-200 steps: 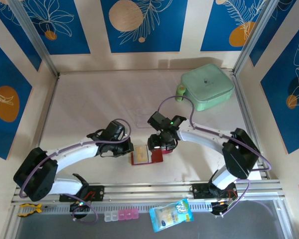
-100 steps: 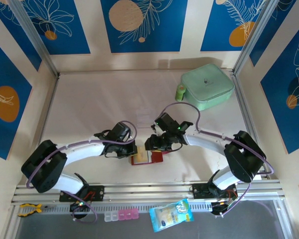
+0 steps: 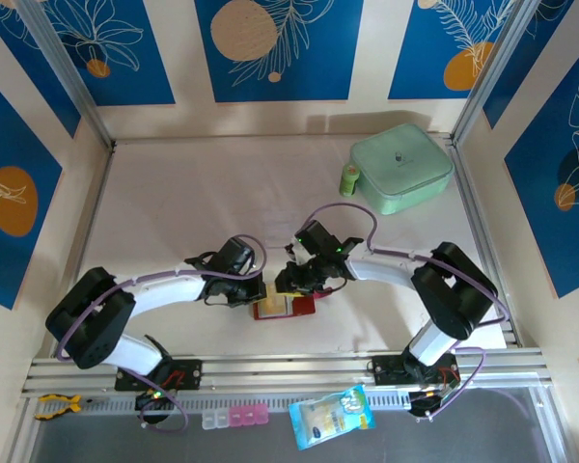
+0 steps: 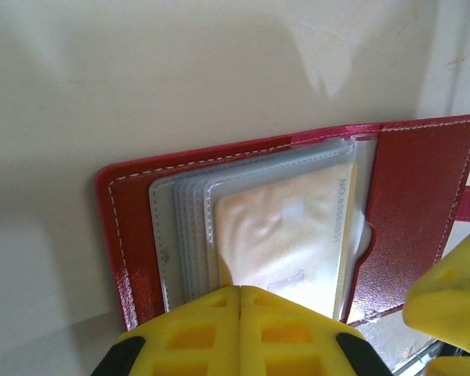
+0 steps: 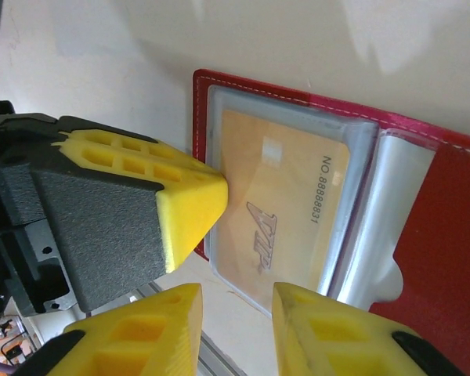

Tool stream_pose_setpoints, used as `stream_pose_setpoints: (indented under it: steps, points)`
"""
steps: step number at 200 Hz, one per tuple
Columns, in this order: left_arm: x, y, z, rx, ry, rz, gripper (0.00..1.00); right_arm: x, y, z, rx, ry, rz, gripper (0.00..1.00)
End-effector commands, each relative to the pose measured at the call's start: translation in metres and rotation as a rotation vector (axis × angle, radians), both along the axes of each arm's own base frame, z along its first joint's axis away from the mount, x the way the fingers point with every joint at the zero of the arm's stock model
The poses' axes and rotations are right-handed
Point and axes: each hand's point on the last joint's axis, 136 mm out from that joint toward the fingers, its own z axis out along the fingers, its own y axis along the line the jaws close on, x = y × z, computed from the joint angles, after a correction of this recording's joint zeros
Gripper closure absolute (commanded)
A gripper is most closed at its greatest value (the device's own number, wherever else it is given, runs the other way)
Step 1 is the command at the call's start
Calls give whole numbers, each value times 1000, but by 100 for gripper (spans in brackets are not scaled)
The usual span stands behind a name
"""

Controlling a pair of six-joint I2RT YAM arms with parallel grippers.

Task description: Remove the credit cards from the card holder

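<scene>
I see right end effector (image 5: 235, 309) slide in from 3 o'clock, jaws narrowing but apart, grasping nothing. Left end effector (image 4: 240, 305) clenched, pinning open card holder (image 3: 286, 307) at 6 o'clock of tabletop (image 3: 174, 212). Gold card (image 5: 286, 204) still pocketed; pinch looks imminent.

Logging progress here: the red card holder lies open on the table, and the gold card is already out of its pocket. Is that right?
Not quite. The card holder does lie open on the table, but the gold card is not out: it sits inside its clear pocket, as the right wrist view shows.
</scene>
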Motion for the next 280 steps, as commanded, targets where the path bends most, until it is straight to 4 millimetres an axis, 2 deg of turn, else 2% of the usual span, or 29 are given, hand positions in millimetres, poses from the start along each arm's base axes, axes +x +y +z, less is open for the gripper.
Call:
stream_pose_setpoints:
  steps: [1,48,70,89,163,238,280]
  points:
    - [-6,8,-8,57,14,-10,100,-3,1,-6,12,32,13,72]
    - [-3,4,-2,29,-4,-12,100,-3,-1,-20,-11,50,9,74]
    - [-2,2,6,7,-20,-8,95,-3,-1,-23,-14,55,7,74]
    - [-2,5,10,18,-24,-3,94,-4,-2,-25,-15,57,9,75]
    - [-11,10,-11,56,30,-14,100,-4,-4,-31,-30,66,6,78]
    - [-11,12,-10,64,26,-13,100,-6,-12,-42,-76,72,-5,78]
    - [-10,11,-9,61,22,-13,100,-2,-20,-35,-111,32,-19,79]
